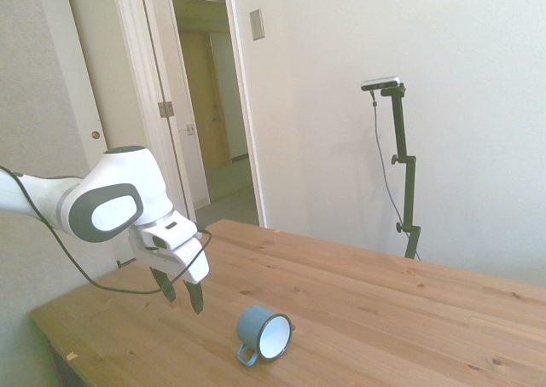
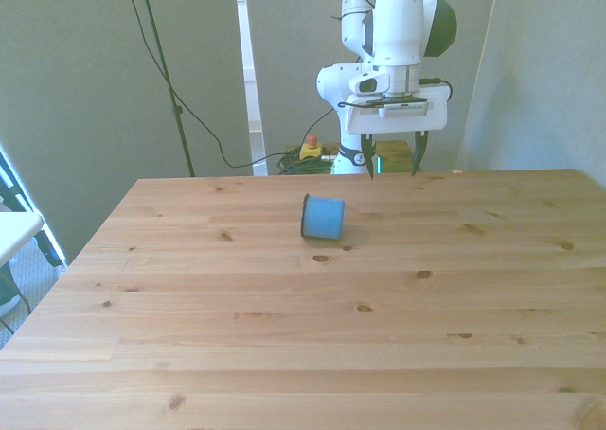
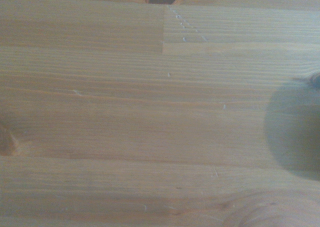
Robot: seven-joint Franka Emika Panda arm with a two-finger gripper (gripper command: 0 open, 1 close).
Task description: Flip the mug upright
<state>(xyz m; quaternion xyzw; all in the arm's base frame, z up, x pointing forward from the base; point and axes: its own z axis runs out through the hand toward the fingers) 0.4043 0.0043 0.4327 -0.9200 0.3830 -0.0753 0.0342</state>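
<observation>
The mug (image 1: pixel 264 333) lay on its side on the wooden table (image 1: pixel 384 319), clear of all other objects. The side view showed its white inside, dark rim and blue loop handle, with the handle resting against the tabletop. The front view showed only the blue outer wall and the edge of the rim of the mug (image 2: pixel 323 217), with the mouth turned toward the front view's left; the handle was hidden there.

The gripper (image 2: pixel 391 155) hung above the table's far edge, well apart from the mug, with its fingers spread and nothing between them. In the side view the gripper (image 1: pixel 182 295) stood to the left of the mug, fingers pointing down.

The wrist view showed only bare table planks (image 3: pixel 150 112) with knots and a round shadow at one edge.

Nothing stood between gripper and mug.
</observation>
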